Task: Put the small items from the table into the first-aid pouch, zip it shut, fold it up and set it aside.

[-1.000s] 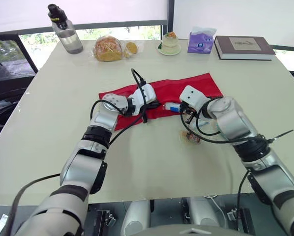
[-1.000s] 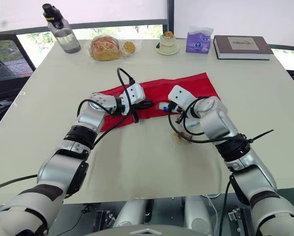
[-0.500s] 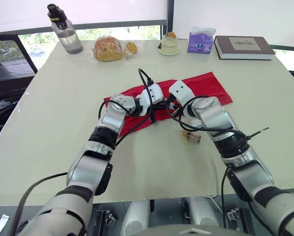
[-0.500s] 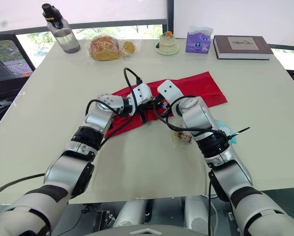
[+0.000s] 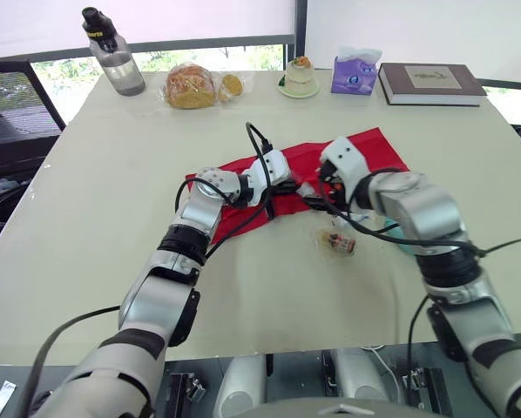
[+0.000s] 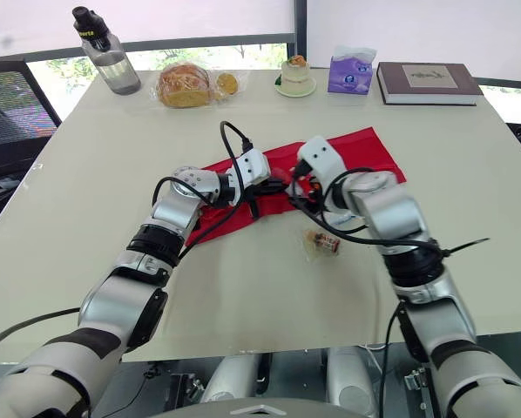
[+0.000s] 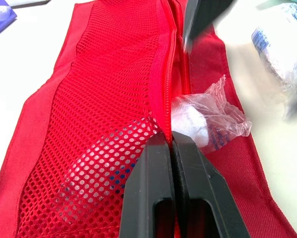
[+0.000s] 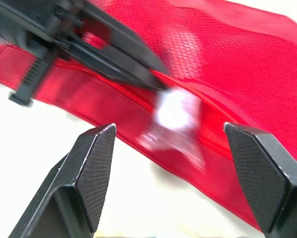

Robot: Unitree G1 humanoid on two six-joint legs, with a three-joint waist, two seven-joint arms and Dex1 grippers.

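The red first-aid pouch (image 5: 365, 148) lies flat in the middle of the table, its mesh side (image 7: 104, 114) up. My left gripper (image 7: 171, 148) is shut on the pouch's zipper edge, holding the mouth. A clear packet with white wadding (image 7: 208, 119) lies at that opening, half on the red cloth. Just above the packet (image 8: 173, 111) my right gripper (image 8: 169, 130) stands open, its fingers wide apart and holding nothing. A small clear-wrapped item (image 5: 337, 241) rests on the table in front of the pouch, beside my right arm.
Along the far edge stand a water bottle (image 5: 112, 52), a bagged bread (image 5: 191, 85), a cupcake on a plate (image 5: 300, 74), a purple tissue pack (image 5: 355, 71) and a book (image 5: 430, 83). A teal item (image 5: 398, 233) peeks out under my right forearm.
My right gripper has opened and let go of the clear packet at the pouch's mouth, and has drawn back a little to the right. The left gripper keeps its hold.
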